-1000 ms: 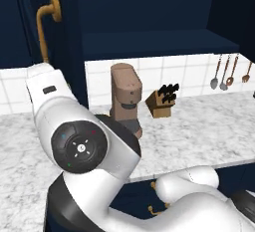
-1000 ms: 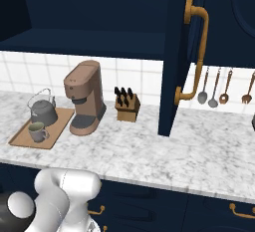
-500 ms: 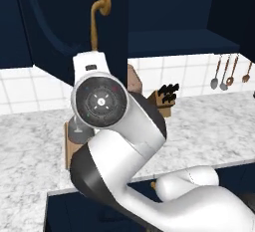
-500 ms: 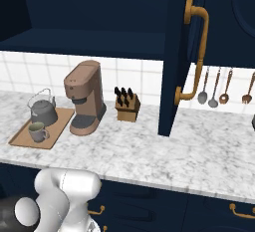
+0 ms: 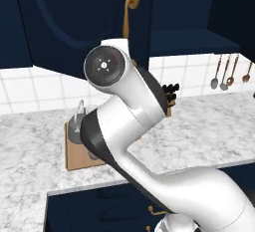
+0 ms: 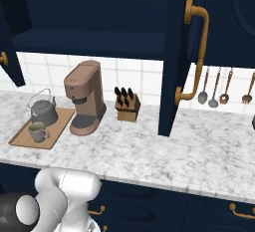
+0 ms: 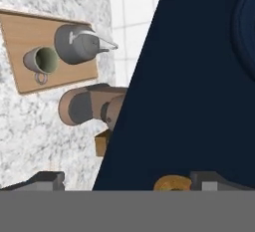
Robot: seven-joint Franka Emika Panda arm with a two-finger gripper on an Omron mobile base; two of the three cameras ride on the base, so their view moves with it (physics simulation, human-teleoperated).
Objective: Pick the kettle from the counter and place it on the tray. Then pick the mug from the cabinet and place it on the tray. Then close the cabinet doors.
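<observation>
My hand (image 7: 127, 178) was spread and empty, the cabinet door (image 7: 189, 91) at three o'clock, its brass handle (image 7: 172, 182) between my fingertips.

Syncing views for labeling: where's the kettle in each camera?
Left base view: kettle at middle left, partly behind the arm.
Right base view: kettle at left, on the tray.
Hand view: kettle at upper left.
Shared landmark: the brown coffee machine beside the tray.

Glossy white arm (image 5: 149, 176) w/ dark grey joint bands, round cap w/ small screws.
</observation>
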